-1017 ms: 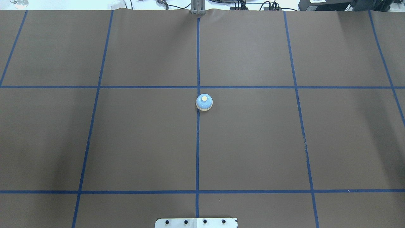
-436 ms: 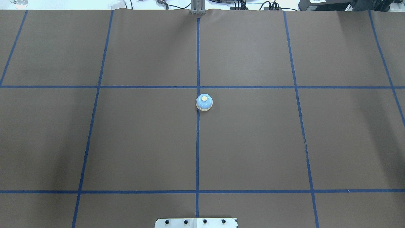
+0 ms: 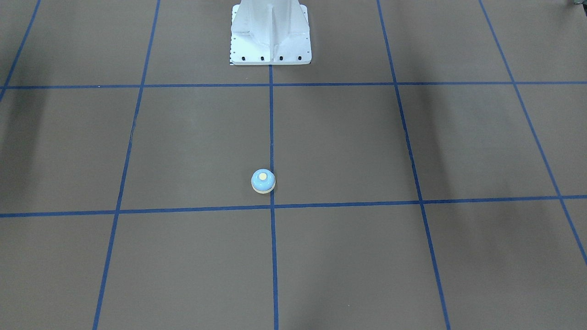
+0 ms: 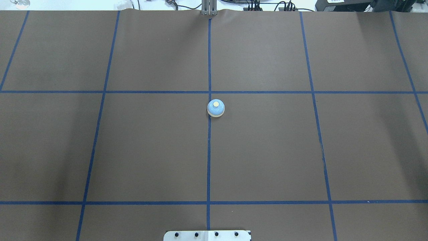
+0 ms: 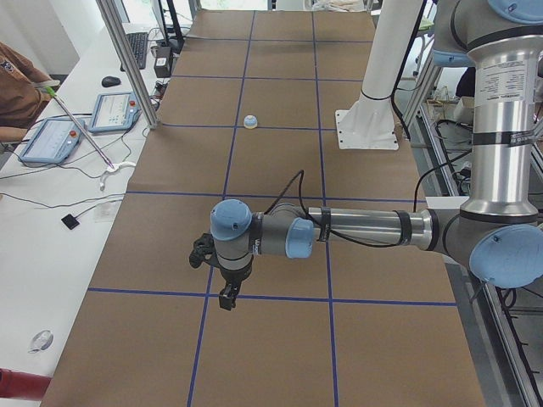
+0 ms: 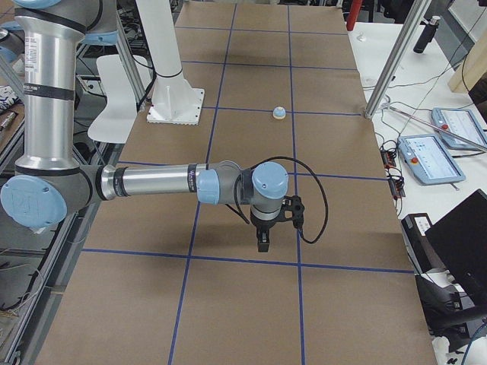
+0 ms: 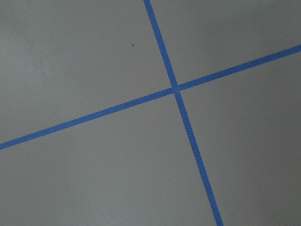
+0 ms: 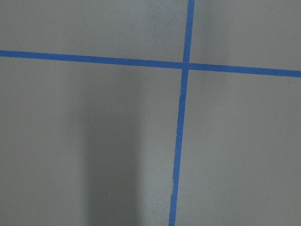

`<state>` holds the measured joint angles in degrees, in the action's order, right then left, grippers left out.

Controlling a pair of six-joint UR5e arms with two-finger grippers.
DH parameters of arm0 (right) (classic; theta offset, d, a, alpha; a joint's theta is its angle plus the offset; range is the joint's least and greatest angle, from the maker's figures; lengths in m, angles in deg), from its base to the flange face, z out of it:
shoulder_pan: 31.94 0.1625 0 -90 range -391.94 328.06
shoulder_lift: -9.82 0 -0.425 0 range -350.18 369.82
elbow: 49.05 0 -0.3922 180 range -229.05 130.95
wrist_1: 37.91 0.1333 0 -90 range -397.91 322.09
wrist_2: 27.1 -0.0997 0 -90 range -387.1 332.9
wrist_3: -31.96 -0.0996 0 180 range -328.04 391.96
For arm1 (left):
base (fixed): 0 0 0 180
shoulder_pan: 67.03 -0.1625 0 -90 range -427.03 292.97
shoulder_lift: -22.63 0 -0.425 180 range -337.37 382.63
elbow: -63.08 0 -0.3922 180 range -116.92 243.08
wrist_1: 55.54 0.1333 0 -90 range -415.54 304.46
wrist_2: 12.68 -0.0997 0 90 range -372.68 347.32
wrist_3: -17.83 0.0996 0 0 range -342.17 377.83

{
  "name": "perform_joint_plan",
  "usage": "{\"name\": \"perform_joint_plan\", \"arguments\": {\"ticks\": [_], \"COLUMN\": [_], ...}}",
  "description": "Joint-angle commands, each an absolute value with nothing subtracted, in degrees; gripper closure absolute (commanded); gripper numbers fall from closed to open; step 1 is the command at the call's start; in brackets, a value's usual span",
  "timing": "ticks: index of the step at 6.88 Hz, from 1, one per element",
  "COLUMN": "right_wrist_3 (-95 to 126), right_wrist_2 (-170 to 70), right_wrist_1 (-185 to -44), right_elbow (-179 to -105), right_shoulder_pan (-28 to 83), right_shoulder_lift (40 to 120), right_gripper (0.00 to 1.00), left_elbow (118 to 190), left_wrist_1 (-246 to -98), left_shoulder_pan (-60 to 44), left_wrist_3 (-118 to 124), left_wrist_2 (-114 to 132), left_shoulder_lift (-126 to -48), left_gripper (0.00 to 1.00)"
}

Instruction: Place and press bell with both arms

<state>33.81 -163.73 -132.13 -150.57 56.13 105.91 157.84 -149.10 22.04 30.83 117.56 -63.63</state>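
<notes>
The light-blue bell [image 4: 216, 108] with its cream button stands upright alone on the brown mat, just right of the centre tape line; it also shows in the front view [image 3: 263, 181] and small in both side views [image 5: 250, 122] [image 6: 279, 113]. Neither arm shows in the overhead or front view. My left gripper [image 5: 227, 298] hangs over the mat far from the bell at the table's left end; I cannot tell if it is open or shut. My right gripper [image 6: 263, 245] hangs likewise at the right end; I cannot tell its state. The wrist views show only mat and tape.
The white pedestal [image 3: 270, 32] stands at the robot's side of the mat, its base plate [image 4: 207, 235] at the overhead view's bottom. Blue tape lines [image 4: 209, 150] grid the mat. Tablets [image 5: 51, 140] [image 6: 430, 156] and cables lie on the white side table beyond the mat.
</notes>
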Motion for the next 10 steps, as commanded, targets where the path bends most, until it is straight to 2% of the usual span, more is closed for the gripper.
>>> {"name": "perform_joint_plan", "arguments": {"ticks": [1, 10], "right_wrist_3": [33.81, 33.63], "right_wrist_2": [-164.03, -164.30], "right_wrist_1": [-132.13, -132.13], "right_elbow": [-150.83, -150.83], "right_shoulder_pan": [56.13, 56.13], "right_shoulder_lift": [105.97, 105.97], "right_gripper": [0.00, 0.00], "left_elbow": [157.91, 157.73], "left_wrist_1": [-149.05, -149.32], "left_shoulder_pan": [22.44, 22.44], "left_wrist_3": [29.62, 28.64], "left_wrist_2": [117.57, 120.56], "left_shoulder_lift": [-63.59, -63.50], "left_gripper": [0.00, 0.00]}}
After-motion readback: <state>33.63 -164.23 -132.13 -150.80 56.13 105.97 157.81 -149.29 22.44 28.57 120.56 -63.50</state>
